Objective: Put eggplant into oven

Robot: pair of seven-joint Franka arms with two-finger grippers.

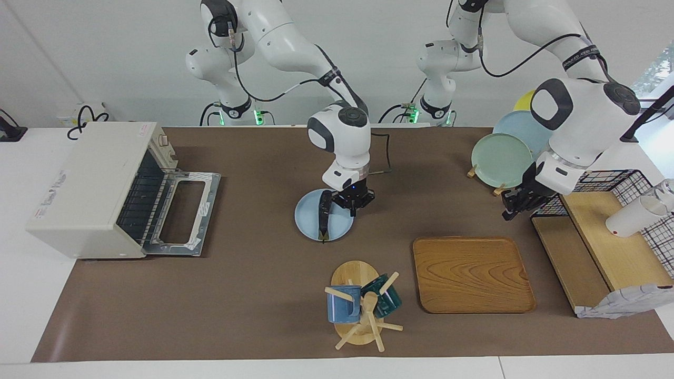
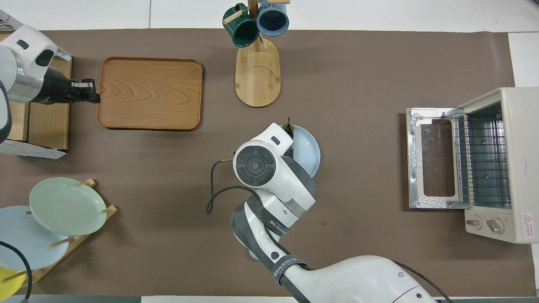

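The eggplant [image 1: 324, 218] lies dark and slender on a light blue plate [image 1: 308, 223] in the middle of the table. Its tip sticks out past the plate's rim in the overhead view [image 2: 288, 126]. My right gripper [image 1: 352, 208] is low over the plate, right beside the eggplant's end nearer the robots; my own hand hides the contact from above. The cream oven [image 1: 89, 189] stands at the right arm's end of the table with its door [image 1: 184, 210] folded down flat and the wire rack [image 2: 484, 164] showing. My left gripper [image 1: 509, 210] waits, empty, over the table beside the wooden shelf.
A wooden tray [image 1: 471, 273] and a mug tree [image 1: 360, 305] with two mugs lie farther from the robots than the plate. A plate rack [image 1: 500, 158] and a wooden shelf [image 1: 595, 252] with a wire basket stand at the left arm's end.
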